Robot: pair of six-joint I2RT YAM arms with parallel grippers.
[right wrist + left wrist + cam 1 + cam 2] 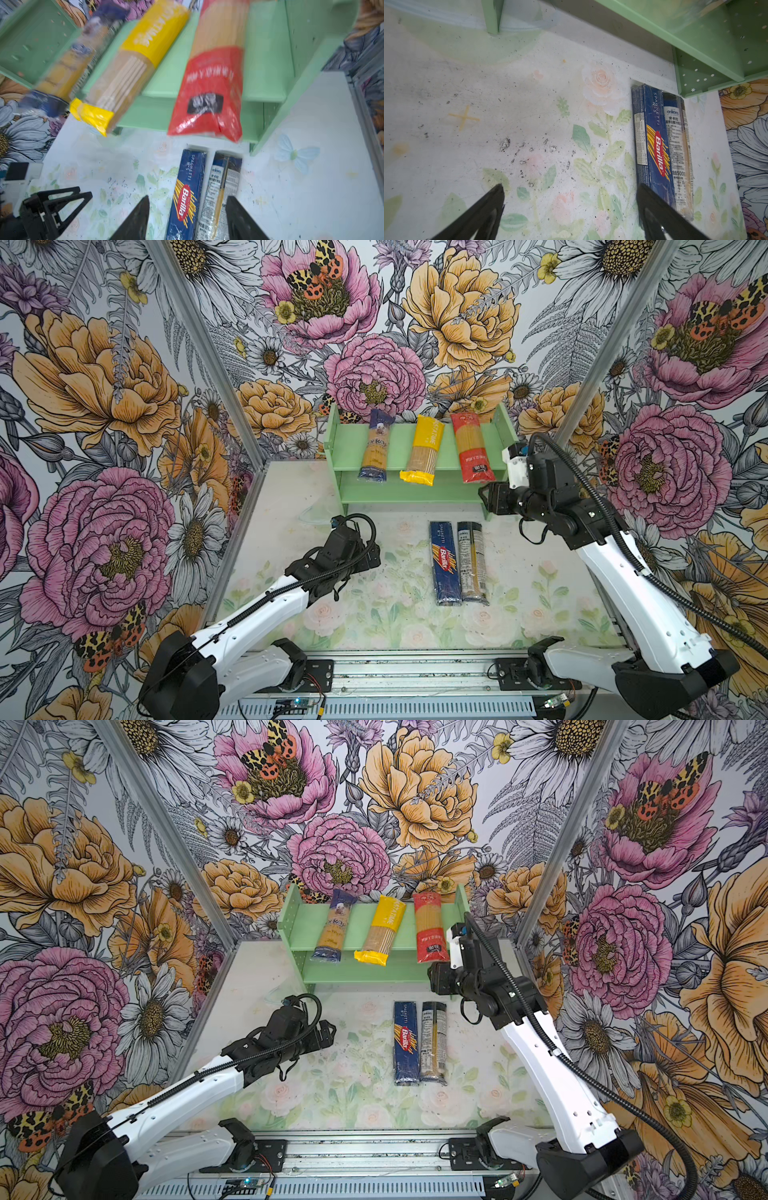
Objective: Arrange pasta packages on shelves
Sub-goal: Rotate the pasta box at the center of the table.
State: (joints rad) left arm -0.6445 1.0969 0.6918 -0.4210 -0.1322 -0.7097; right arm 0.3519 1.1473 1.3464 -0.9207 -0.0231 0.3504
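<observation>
**A:** Stock on the green rack (401, 443)?

**B:** Top tier: blue-ended packet (376, 445), yellow packet (424, 448), red packet (471, 448). On the surface (374, 614) before the rack: Barilla packet (444, 564), white-label packet (473, 562), side by side.

**A:** Fingers?

**B:** Right fingers (141, 214) apart, empty, by the rack's red-packet end. Left fingers (488, 207) apart, empty. Likely next: lower onto the Barilla packet, grip crosswise.

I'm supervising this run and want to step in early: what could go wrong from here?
1. The yellow packet and red packet jut past the upper shelf's front edge; a nudge might tip them off.
2. The Barilla packet and white-label packet lie side by side on the table, so closing on one may drag the other.
3. The right arm's jaws hang open close to the rack's side panel and might knock it.
</observation>
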